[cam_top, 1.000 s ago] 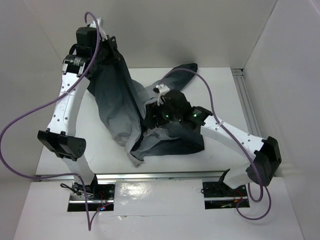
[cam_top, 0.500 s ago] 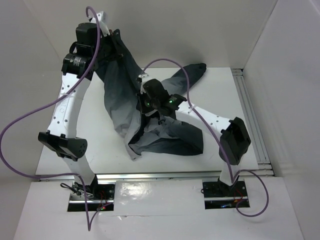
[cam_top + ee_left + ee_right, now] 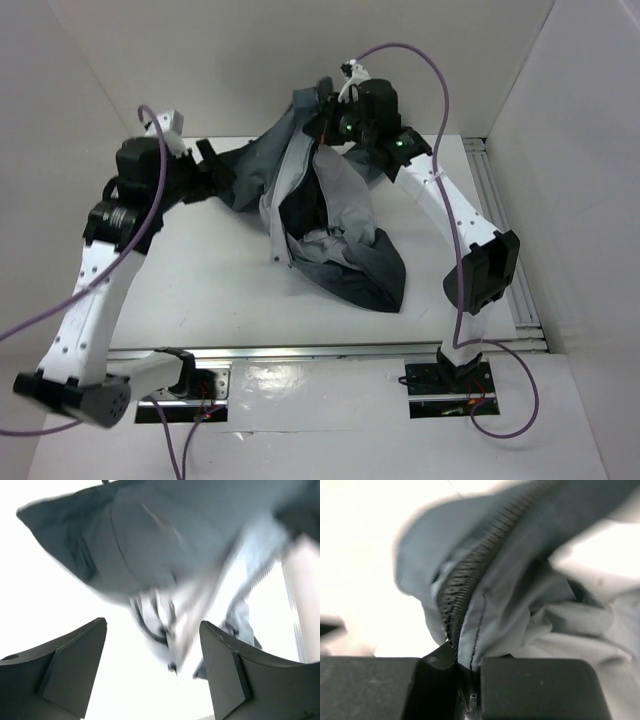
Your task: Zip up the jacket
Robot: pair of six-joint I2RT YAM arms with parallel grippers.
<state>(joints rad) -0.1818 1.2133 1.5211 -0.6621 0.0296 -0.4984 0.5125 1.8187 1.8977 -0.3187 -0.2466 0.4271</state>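
Top external view: the white bench (image 3: 200, 270) carries the jacket (image 3: 372, 282). It lies as a dark heap right of centre, with one stretch drawn up toward the far wall and its pale lining (image 3: 340, 195) turned outward. A second ago the garment hung the other way, hoisted high at the far left by the left arm while the right arm worked low over the heap. That has swapped.

The left claw (image 3: 222, 168) has let go and dropped lower at the left. Its wrist view shows the jaws spread wide with nothing between them, and the fabric hangs blurred beyond, apart from the fingers. The right claw (image 3: 322, 118) has clenched and swung up to the far side, where it carries the raised end of the garment. Its wrist view shows the jaws pinched tight on a fabric edge, with the zipper teeth (image 3: 462, 580) running straight down into the pinch.

My reading is that the hold has passed from left to right, so one side of the front opening is now anchored along the zip line. No slider shows in any view, and the two tooth rows are not visibly brought together, so zipping looks not yet begun. The freed left claw would likely need to find the other edge or the slider next.
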